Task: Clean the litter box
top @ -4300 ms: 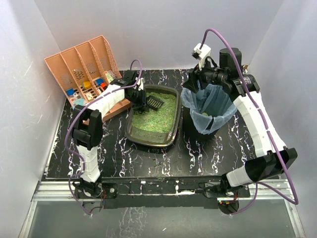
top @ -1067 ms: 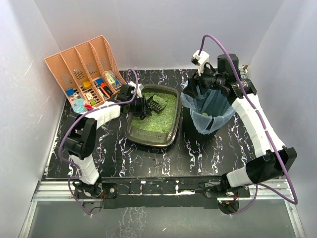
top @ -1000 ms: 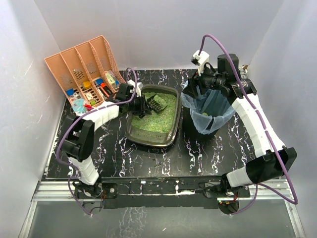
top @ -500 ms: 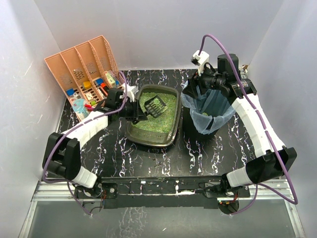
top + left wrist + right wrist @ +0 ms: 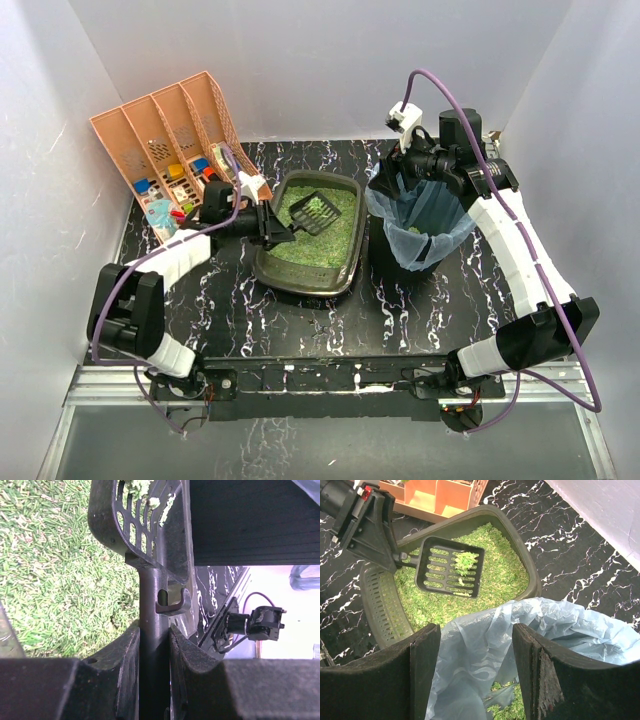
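as we read it, we are mid-job: at the table's middle the litter box (image 5: pixel 300 284) holds plenty of green litter, and our left gripper (image 5: pixel 270 227), clamped on the scoop (image 5: pixel 312 210) handle, holds a clump above it. to its right, the bagged bin (image 5: pixel 382 250) already has some litter. our right gripper (image 5: pixel 475 630) hangs over the bin's liner, fingers apart, gripping nothing visible. the bin's rim stands in the scoop's way. an orange organiser (image 5: pixel 165 150) fills the far left corner.

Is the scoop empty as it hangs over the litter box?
No, a clump of green litter lies on the slotted black scoop above the litter box.
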Robot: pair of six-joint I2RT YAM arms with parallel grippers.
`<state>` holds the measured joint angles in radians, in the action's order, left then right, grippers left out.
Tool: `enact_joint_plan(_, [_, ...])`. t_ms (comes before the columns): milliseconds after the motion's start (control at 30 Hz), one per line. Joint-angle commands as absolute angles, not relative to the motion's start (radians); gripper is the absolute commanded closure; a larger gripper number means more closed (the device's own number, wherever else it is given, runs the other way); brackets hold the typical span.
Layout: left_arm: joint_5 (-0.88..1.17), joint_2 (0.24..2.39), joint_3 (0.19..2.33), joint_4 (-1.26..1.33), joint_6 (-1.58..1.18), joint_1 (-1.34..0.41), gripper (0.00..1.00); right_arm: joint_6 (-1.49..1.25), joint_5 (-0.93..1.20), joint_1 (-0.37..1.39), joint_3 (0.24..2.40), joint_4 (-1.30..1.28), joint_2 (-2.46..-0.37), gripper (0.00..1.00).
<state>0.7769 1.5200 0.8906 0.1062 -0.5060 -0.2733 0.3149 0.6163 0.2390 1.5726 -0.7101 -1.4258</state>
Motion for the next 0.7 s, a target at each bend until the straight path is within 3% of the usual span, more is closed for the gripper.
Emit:
enact_joint_plan(0, [0.891, 1.457, 0.875, 0.086, -0.480, -0.187, 1.00, 0.336, 0.628, 0.234, 1.611, -0.680, -1.405, 0.35])
enact_joint_plan(167, [0.883, 1.526, 0.903, 0.233, -0.604, -0.189, 1.00, 0.333, 0.637, 0.233, 1.643, -0.687, -1.425, 0.35])
enact_joint_plan(333, [0.860, 1.486, 0.939, 0.083, -0.484, -0.190, 1.00, 0.333, 0.643, 0.233, 1.651, -0.692, -1.427, 0.35])
enact_joint_plan(667, [0.842, 1.525, 0.975, 0.075, -0.498, -0.196, 1.00, 0.333, 0.650, 0.229, 1.642, -0.690, -1.412, 0.35])
